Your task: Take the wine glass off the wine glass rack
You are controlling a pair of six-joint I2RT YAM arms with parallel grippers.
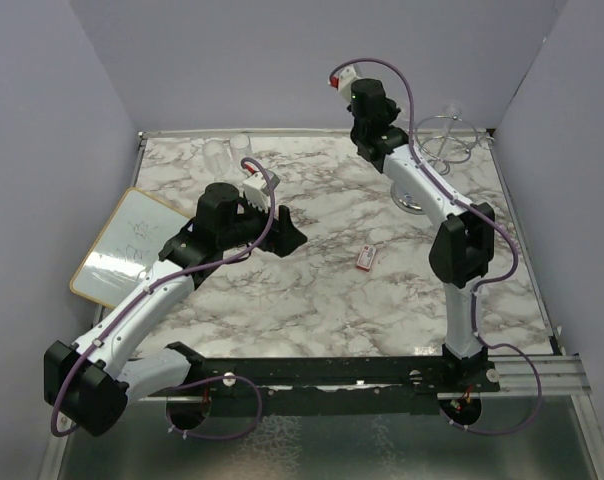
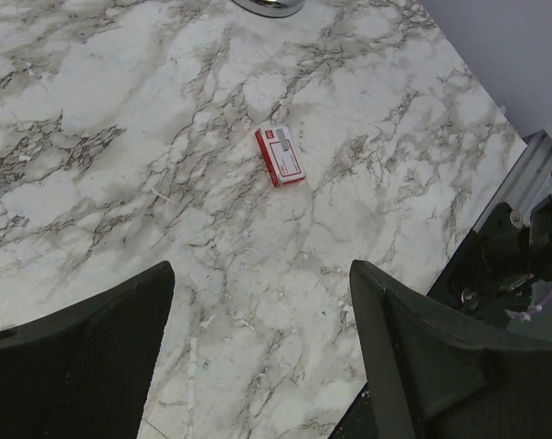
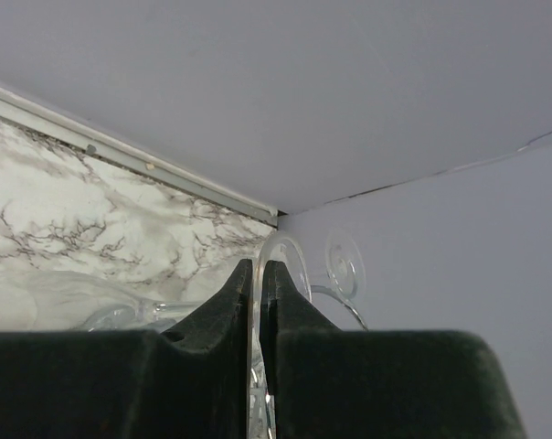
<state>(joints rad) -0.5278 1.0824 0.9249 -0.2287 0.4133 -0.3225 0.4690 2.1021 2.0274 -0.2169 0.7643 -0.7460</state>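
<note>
The wine glass rack (image 1: 444,138), a thin silver wire stand on a round shiny base (image 1: 413,197), stands at the back right corner of the marble table. My right gripper (image 3: 258,274) is up beside its wire ring, shut on the thin round foot of a clear wine glass (image 3: 290,258). The bowl is in view beside my fingers. A second glass foot (image 3: 345,261) rests on the rack wire (image 3: 338,298) just beyond. My left gripper (image 2: 262,347) hovers open and empty over the middle of the table, far from the rack.
A small red and white box (image 2: 281,155) lies on the marble between the arms. Two clear glasses (image 1: 227,152) stand at the back left. A whiteboard (image 1: 132,245) overhangs the table's left edge. Grey walls close the back and right sides.
</note>
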